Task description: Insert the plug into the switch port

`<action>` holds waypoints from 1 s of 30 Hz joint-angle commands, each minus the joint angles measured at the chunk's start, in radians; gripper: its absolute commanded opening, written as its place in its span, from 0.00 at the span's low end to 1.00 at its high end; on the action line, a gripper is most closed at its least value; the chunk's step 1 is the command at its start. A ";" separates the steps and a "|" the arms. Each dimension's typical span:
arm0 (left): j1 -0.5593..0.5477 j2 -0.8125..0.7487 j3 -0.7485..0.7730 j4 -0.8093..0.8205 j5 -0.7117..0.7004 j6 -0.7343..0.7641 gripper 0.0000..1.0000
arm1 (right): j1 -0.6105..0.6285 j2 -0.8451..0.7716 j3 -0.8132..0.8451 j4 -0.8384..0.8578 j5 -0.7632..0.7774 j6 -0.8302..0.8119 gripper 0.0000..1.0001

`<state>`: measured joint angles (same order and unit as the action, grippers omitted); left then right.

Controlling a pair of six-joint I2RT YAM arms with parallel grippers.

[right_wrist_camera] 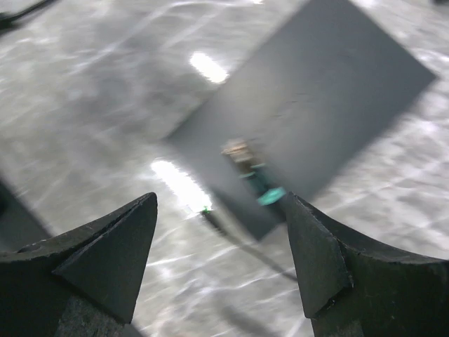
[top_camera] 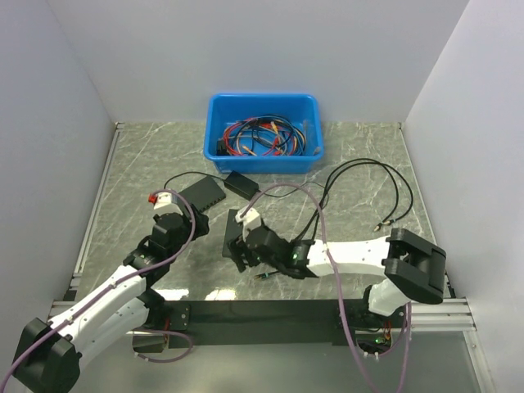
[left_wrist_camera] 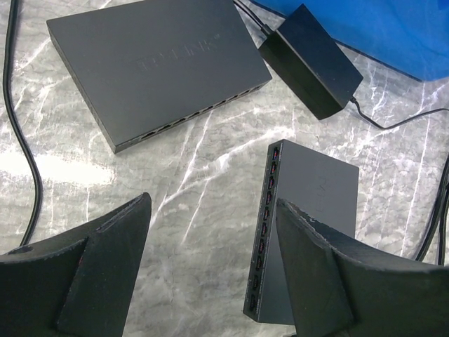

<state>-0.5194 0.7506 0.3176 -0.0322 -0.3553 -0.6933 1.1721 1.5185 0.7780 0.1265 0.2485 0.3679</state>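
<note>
Near centre, R gripper [right_wrist_camera: 221, 202]: fingers spread wide, nothing between them; hangs over near switch [left_wrist_camera: 309, 203].
Plug [right_wrist_camera: 247, 167]: prob the small brass-tipped bit w/ a teal part, lying by near switch's edge, just beyond R fingers. Blurred, so can't tell if touching; thin cable trails off rightward.
Near switch ports: one row, facing left.
L gripper [left_wrist_camera: 212, 203]: left of near switch, also wide & empty, looking at that port row.
Handling (judged): plug light, small, rigid. Cable limp, will drag & twist it. Pinch the black body behind the tip, not the cable or the tip.
Far switch [left_wrist_camera: 154, 63]: flat, far-left; adapter [left_wrist_camera: 312, 60] just right of it, apart.
Blue bin [top_camera: 214, 123]: far centre; holds a tangle of cables [top_camera: 262, 135], red/blue/black.
</note>
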 commanded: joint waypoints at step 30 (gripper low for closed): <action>-0.065 0.030 0.026 0.006 -0.085 -0.017 0.75 | 0.092 0.193 0.110 -0.222 0.144 0.155 0.66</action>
<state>-0.5747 0.7742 0.3176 -0.0326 -0.4168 -0.7010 1.2800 1.6844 0.8528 -0.0864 0.3908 0.5083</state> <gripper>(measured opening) 0.751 0.669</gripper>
